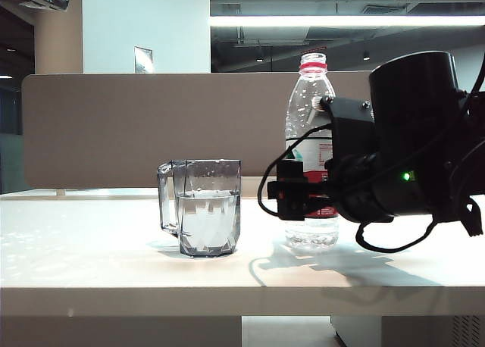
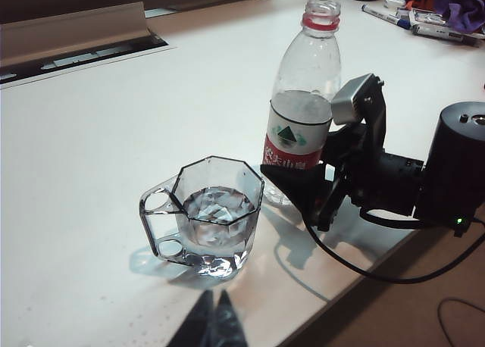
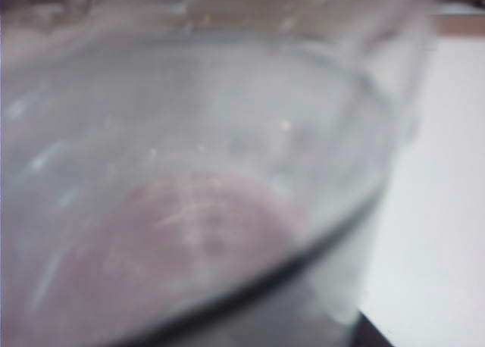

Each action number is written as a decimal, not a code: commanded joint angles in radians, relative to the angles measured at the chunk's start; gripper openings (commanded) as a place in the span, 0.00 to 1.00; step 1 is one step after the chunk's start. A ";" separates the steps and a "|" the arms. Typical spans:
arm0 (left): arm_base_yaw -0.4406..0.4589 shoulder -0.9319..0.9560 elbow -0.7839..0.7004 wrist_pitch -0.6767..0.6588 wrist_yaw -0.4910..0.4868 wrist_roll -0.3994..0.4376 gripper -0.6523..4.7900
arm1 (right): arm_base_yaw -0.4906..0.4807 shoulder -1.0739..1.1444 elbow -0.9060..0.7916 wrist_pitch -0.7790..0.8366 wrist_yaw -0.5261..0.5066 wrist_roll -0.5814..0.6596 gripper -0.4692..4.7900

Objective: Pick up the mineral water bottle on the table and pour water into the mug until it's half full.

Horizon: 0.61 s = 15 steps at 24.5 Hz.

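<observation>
While the bottle stands back on the desk, the scene reads as follows, nearest first.

Left gripper: the left gripper (image 2: 214, 320) shows only as two dark fingertips lying together, closed on nothing, held off near the table's front edge, probably parked so the other arm has room.

Table: the wide white flat-topped table (image 1: 91, 248) carries everything.

Mug: the transparent smoky-grey faceted mug (image 1: 203, 207) with its squared side handle stands upright near the front edge, apart from the bottle. Its handle points away from the bottle, which leaves the rim clear on the pouring side.

Water: the clear water (image 1: 206, 220) fills the mug to roughly half, so I judge the pour done.

Right gripper: the right gripper (image 2: 307, 182) sits at the label, one jaw on either side of the bottle; whether they are gripping or released I cannot tell.

Bottle: the tall clear plastic mineral water bottle (image 2: 305, 101), with red neck ring and red-and-white label, stands upright and uncapped just beyond the mug. The right wrist view shows only its blurred wall, very close.
</observation>
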 commanded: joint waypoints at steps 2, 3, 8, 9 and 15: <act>0.000 -0.002 0.001 0.009 0.002 0.001 0.11 | 0.002 -0.005 -0.011 0.016 -0.003 -0.026 0.91; 0.000 -0.002 0.001 0.008 0.002 0.001 0.11 | 0.002 -0.005 -0.018 0.018 -0.003 -0.026 0.91; 0.000 -0.002 0.001 0.008 0.002 0.001 0.11 | 0.002 -0.007 -0.100 0.113 -0.002 -0.028 0.91; 0.000 -0.002 0.001 0.008 0.002 0.001 0.11 | 0.002 -0.018 -0.117 0.111 -0.001 -0.029 0.91; 0.000 -0.002 0.001 0.008 0.002 0.001 0.11 | 0.002 -0.175 -0.308 0.110 0.001 -0.047 0.91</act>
